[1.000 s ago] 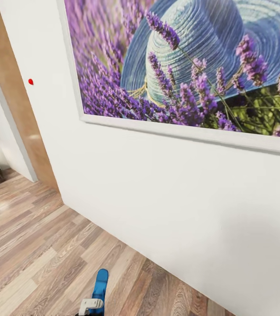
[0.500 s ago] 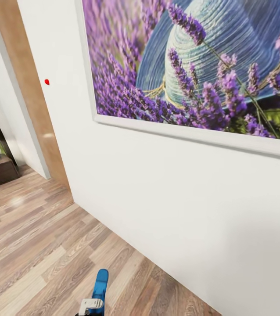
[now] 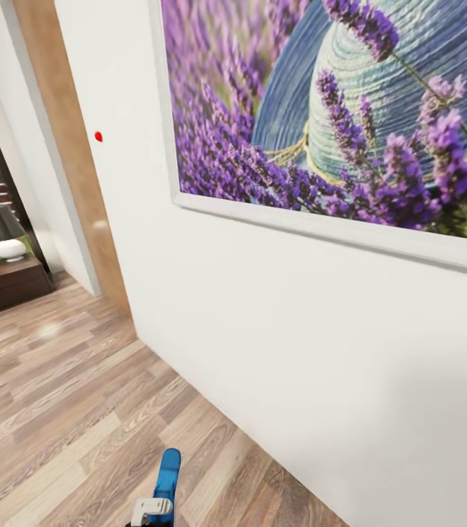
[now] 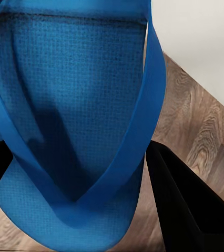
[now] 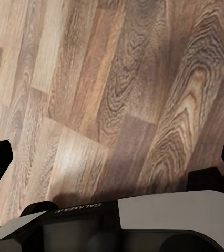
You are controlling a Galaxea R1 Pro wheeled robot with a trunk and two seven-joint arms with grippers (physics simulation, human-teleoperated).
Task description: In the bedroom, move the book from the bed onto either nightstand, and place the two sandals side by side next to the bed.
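White wall with a lavender painting (image 3: 336, 124) filled the right; a doorway opened far left. The left gripper (image 4: 85, 173) clamped one blue sandal (image 4: 70, 105); the right gripper (image 5: 112, 152) gaped empty. Apparently mid-carry, it needed the bedside next.

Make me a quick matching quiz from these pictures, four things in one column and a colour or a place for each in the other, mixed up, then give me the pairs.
Things:
1. sandal
2. framed picture
3. table lamp
4. small dot on the wall

Descriptions:
A. red, left of the picture frame
B. bright blue, between the left pincer's black fingers
C. purple lavender and a blue straw hat
D. dark shade, white base, on a dark brown cabinet at far left

Pairs: 1-B, 2-C, 3-D, 4-A
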